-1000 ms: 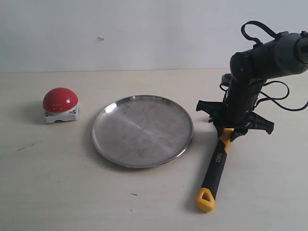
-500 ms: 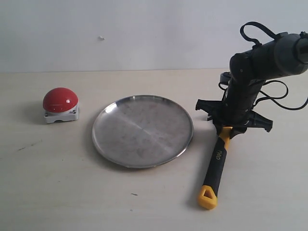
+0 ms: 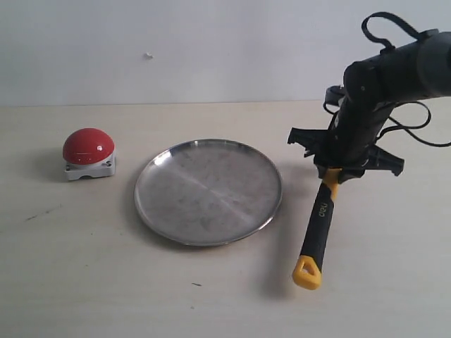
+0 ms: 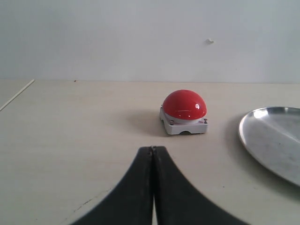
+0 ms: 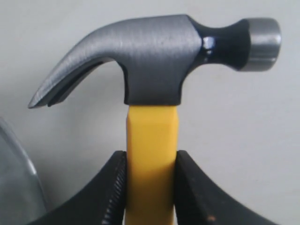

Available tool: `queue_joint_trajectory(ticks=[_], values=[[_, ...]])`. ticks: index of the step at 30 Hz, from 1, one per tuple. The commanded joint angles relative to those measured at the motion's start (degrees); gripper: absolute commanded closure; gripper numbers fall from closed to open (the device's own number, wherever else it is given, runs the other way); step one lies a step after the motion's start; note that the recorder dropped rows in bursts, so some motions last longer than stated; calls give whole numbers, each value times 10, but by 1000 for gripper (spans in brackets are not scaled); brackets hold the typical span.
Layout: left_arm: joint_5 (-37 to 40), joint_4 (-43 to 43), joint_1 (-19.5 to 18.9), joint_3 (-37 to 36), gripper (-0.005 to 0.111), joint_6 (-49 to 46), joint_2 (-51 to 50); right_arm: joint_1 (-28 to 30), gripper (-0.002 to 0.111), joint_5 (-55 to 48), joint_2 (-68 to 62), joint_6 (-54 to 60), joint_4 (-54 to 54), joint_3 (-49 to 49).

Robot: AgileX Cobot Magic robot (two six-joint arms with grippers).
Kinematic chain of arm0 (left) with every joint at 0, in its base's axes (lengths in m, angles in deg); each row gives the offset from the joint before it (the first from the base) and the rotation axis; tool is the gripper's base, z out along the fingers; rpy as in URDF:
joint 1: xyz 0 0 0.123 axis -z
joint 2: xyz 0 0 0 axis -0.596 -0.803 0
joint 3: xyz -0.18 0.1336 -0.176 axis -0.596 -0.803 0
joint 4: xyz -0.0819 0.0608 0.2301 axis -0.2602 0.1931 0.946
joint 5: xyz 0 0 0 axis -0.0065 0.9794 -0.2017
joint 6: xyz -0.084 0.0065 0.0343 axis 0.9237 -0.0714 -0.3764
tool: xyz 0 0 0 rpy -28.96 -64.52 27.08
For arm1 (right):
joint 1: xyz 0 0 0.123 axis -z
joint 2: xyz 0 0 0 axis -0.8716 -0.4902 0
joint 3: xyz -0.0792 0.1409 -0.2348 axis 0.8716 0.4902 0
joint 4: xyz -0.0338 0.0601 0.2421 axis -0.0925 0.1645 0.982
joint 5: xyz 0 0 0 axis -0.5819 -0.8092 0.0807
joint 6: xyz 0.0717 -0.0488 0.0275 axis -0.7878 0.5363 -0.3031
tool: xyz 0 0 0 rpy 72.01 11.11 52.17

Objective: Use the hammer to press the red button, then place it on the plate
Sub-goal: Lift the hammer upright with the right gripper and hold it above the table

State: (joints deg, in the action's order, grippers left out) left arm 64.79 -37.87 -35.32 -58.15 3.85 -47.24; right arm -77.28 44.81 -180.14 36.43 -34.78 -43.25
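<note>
We see right end effector pinching yellow-black claw hammer, just lifted, 3 o'clock of round silver plate; red dome button next; left end effector pressed together.

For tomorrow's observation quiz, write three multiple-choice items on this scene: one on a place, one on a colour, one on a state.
1. In the exterior view, the red button sits where relative to the plate? A) on it B) left of it C) right of it
2. Where the right gripper clamps the hammer, its handle is: A) red B) blue C) yellow
3. The left gripper is: A) shut, empty B) wide open C) holding the button
Answers: 1 B, it stands apart from the left rim; 2 C, the right wrist view shows yellow between the jaws; 3 A, its jaws meet with nothing between.
</note>
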Motion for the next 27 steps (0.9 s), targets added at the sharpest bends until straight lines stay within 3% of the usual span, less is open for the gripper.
queue_joint_trajectory(ticks=[1,8,15,27], values=[[0,-2,-2,2,107,-1,4,-1,108,8,51,-1,-51,-5],[0,-2,-2,2,107,-1,4,-1,108,18,135,-39,-163,-5],[0,-2,-2,2,107,-1,4,-1,108,67,237,-1,-198,4],[0,-2,-2,2,107,-1,4,7,108,463,384,30,-221,235]])
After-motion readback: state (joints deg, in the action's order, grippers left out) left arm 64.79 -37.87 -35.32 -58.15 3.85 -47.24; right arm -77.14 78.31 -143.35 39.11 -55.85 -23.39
